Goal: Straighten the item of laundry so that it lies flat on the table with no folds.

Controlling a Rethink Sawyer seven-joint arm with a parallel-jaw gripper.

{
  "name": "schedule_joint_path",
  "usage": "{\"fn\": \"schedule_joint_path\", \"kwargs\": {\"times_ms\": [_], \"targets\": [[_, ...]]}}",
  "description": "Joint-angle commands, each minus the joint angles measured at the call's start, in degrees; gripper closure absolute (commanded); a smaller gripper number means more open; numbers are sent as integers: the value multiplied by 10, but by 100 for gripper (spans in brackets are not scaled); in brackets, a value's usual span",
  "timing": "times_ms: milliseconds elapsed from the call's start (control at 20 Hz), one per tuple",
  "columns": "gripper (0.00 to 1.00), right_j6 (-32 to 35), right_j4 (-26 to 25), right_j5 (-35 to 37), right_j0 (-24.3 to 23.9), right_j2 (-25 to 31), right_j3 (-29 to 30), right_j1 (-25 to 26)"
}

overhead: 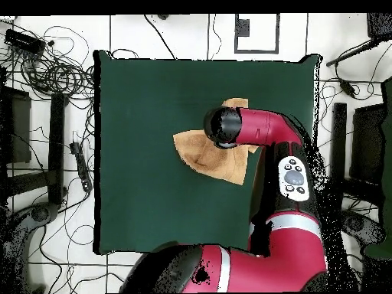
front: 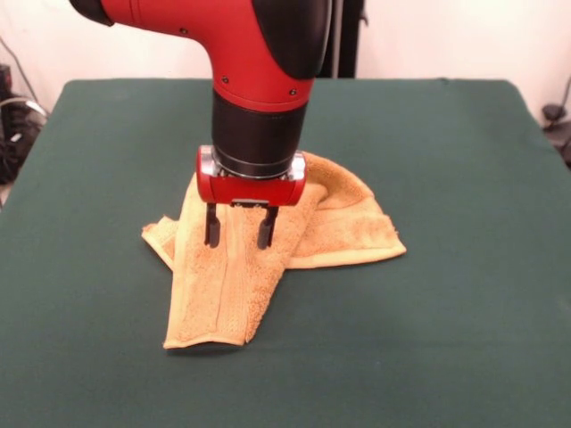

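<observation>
The yellow-orange towel [front: 294, 234] lies crumpled and folded over itself near the middle of the dark green table [front: 464, 294]. One long flap with a woven band runs toward the front, another part spreads to the right. My gripper [front: 239, 228] hangs straight down over the towel, its two black fingers [front: 212, 228] apart and open, tips at or just above the cloth, holding nothing. In the overhead view the towel [overhead: 200, 151] shows partly under my arm's wrist [overhead: 222, 127], which hides the gripper.
Cables and stands [overhead: 46, 69] lie on the floor round the table. The red arm [overhead: 283, 176] reaches over the table's right side in the overhead view.
</observation>
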Motion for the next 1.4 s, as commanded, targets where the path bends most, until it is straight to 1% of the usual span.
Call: {"fn": "schedule_joint_path", "kwargs": {"times_ms": [50,500,850,1150,1200,1400], "targets": [[0,18,0,-8,8,64,56,11],[0,28,2,-11,11,62,54,12],[0,59,17,-32,9,64,59,12],[0,64,18,-29,11,60,58,12],[100,67,19,-30,12,60,58,12],[100,66,20,-29,11,60,59,12]]}}
